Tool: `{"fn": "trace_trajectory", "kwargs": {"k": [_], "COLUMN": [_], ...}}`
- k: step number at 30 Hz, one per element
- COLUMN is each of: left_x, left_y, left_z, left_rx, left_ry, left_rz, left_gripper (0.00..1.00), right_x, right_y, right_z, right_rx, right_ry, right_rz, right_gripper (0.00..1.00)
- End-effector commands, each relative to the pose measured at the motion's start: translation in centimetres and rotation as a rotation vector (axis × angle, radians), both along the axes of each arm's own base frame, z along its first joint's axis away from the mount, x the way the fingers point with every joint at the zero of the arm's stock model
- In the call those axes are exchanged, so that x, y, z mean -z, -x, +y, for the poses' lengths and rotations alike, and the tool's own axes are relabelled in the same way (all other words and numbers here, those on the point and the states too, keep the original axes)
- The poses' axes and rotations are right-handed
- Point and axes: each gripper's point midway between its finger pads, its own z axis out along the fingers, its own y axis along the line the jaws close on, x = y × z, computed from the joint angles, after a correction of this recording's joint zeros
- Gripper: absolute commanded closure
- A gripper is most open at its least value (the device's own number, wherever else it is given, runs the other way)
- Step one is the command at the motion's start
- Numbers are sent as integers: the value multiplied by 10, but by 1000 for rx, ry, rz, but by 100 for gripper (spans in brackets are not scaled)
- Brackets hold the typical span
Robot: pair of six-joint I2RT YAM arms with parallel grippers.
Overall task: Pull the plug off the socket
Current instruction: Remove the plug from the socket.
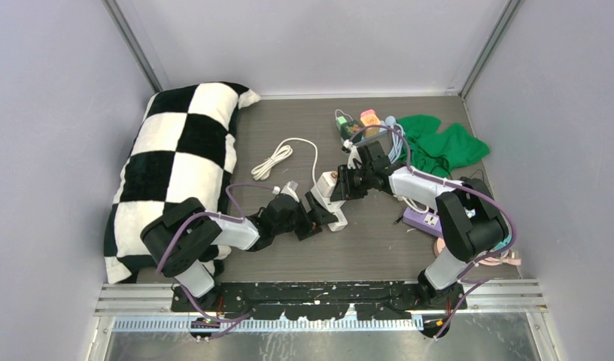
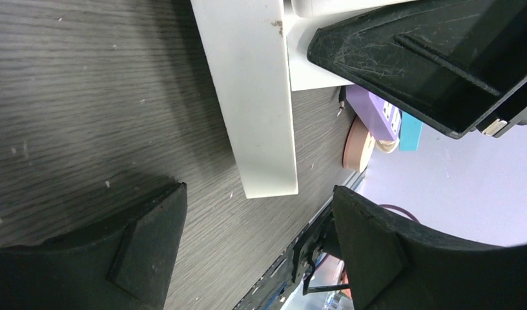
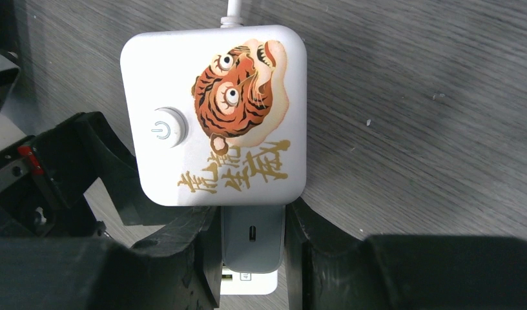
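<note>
Pale walls box in a grey wood-grain worktop [image 1: 289, 256], with a chequered pillow [image 1: 176, 165] along its left side. Near the middle the socket [image 3: 216, 116] lies flat: a white square block with a tiger print and a power button. The left hand [image 2: 259, 194] is spread, a white edge just ahead of its fingers, gripping nothing. The right hand [image 3: 253, 226] pinches the plug [image 3: 253, 242], a small grey-white adapter seated in the socket's near side. Both look like rigid, smooth, light plastic, so the socket would likely slide with the pull unless braced. The plug's flat flanks, close to the socket, seem the best hold.
</note>
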Motion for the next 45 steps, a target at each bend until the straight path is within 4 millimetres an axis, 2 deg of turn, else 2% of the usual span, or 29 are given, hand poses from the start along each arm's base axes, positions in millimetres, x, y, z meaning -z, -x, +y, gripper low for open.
{"fn": "trace_trajectory", "kwargs": {"k": [1, 5, 11, 12, 16, 18, 22, 24, 29, 32, 38, 40, 42, 45], "left_x": [-13, -7, 4, 5, 10, 13, 14, 15, 16, 17, 18, 18, 17, 17], "left_y": [-9, -12, -12, -12, -11, -11, -11, -11, -11, -11, -11, -11, -12, -14], "left_z": [-19, -28, -30, -31, -34, -33, -31, -30, -30, -30, -31, -30, -30, -29], "left_rx": [21, 31, 29, 32, 45, 42, 28, 24, 22, 24, 26, 22, 16, 11], "left_ry": [64, 85, 75, 76, 74, 71, 66, 60, 52, 51, 52, 52, 52, 51], "left_rz": [-44, -30, -5, -1, 16, 25, 30, 31, 38, 40, 47, 47, 45, 44], "left_gripper": [20, 31, 51, 55, 92, 99, 100, 100, 100, 100, 100, 100, 100, 100], "right_x": [0, 0, 1, 1, 1, 0, -4, -8, -15, -21, -21, -20, -19, -24], "right_y": [-7, -6, -4, -4, 1, 2, 5, 4, -1, -10, -12, -11, -8, -1], "right_z": [4, 4, 6, 7, 10, 11, 12, 12, 6, -3, -10, -11, -11, -7], "right_rx": [21, 17, 10, 6, -15, -24, -53, -60, -48, -15, 3, -6, -25, -57], "right_ry": [-36, -39, -47, -51, -71, -78, -84, -86, -95, -103, -102, -94, -93, -123], "right_rz": [-2, -1, 12, 13, 31, 37, 21, 9, -12, -22, -26, -30, -30, -21], "right_gripper": [99, 98, 98, 98, 93, 87, 64, 56, 45, 43, 50, 56, 70, 85]}}
